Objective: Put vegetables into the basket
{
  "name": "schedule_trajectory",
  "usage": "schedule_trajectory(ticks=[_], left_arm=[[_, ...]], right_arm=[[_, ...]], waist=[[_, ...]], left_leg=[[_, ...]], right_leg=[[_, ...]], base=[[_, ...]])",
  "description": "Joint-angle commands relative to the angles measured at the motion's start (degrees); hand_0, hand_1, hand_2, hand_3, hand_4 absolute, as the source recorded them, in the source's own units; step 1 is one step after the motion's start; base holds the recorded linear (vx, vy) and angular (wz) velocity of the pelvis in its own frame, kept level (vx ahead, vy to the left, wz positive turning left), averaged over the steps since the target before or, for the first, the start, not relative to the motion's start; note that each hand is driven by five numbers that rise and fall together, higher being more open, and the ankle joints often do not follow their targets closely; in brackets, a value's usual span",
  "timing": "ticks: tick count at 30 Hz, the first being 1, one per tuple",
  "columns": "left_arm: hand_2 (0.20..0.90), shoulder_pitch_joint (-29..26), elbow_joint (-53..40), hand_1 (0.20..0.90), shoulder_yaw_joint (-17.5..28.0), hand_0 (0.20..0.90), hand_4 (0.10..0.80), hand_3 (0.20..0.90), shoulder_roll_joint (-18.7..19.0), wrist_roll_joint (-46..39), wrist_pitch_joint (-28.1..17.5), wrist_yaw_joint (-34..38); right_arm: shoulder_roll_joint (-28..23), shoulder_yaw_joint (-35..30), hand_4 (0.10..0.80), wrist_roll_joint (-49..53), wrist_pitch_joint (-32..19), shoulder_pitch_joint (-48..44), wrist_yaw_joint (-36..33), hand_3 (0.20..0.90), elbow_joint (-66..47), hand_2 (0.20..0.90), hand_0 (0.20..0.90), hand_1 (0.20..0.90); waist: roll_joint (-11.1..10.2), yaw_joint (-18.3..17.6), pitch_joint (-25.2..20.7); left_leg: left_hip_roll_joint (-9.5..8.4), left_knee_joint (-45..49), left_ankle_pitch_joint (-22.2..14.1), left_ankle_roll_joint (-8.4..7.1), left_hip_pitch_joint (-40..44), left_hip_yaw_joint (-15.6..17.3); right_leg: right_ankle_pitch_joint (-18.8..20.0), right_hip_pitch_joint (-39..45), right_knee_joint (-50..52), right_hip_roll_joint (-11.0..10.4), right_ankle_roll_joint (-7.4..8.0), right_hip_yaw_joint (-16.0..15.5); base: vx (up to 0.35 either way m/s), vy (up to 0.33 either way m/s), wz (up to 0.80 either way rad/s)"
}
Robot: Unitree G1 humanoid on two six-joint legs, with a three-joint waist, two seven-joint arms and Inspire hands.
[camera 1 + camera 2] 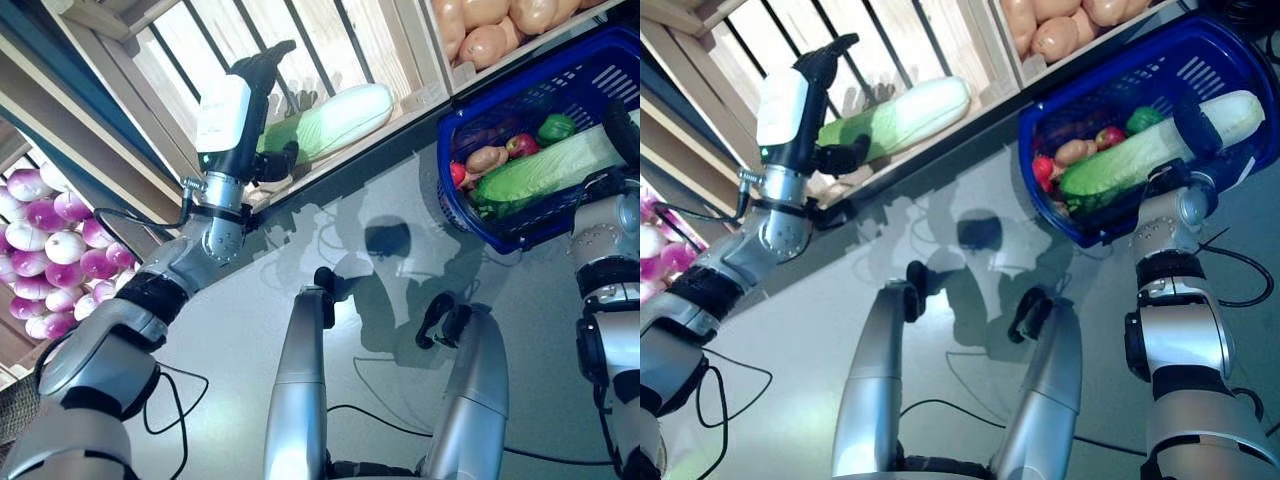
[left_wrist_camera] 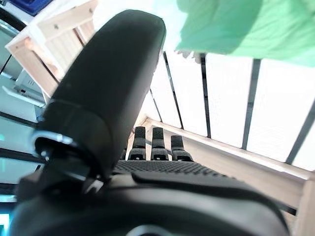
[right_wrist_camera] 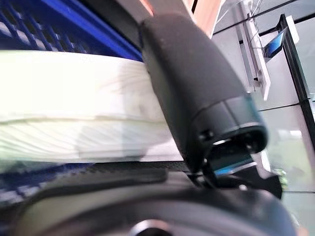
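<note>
Two green-white cabbages: right hand [image 1: 1196,135] fingers clasp one [image 1: 1140,145] in basket [image 1: 1110,80]; left hand [image 1: 255,95] fingers straight.

The right hand [image 1: 1200,135] is partly hidden behind the cabbage [image 1: 1160,145] in the blue basket [image 1: 1110,75], so whether its fingers curl round the cabbage cannot be told; its wrist view shows only the thumb against the pale stalk. The basket's far right corner runs past the picture's edge, and the small vegetables under the cabbage's left end are partly covered. In the far crate [image 1: 505,30] the tan roots are cut off by the top edge
</note>
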Motion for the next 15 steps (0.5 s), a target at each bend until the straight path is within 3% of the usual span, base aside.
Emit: schedule_trajectory(ticks=[1, 15], left_arm=[[0.9, -6.02, -1.26, 0.9, 3.97, 0.9, 0.8, 0.9, 3.98, -2.74, -2.91, 2.77], [0.9, -4.03, 4.11, 0.9, 5.0, 0.9, 0.8, 0.9, 5.62, -7.41, -1.23, -1.66]], right_arm=[[-6.12, 3.0, 0.8, -5.09, -5.89, -5.95, -0.59, 0.9, -2.41, 0.9, 0.9, 0.9], [-8.15, 4.23, 0.8, -4.96, -4.84, -4.56, 1.5, 0.9, -1.85, 0.9, 0.9, 0.9]], waist=[[-0.08, -0.33, -0.35], [-0.53, -0.9, -0.35]], left_leg=[[0.98, -4.78, -5.87, 0.61, 9.43, 1.42], [2.69, -6.84, -5.05, -0.44, 11.46, 2.74]], right_leg=[[3.71, 6.74, -6.39, 2.24, 0.97, 1.51], [4.58, 8.66, -8.9, 2.96, 1.56, 1.88]], base=[[0.013, 0.023, -0.05], [0.006, 0.022, -0.04]])
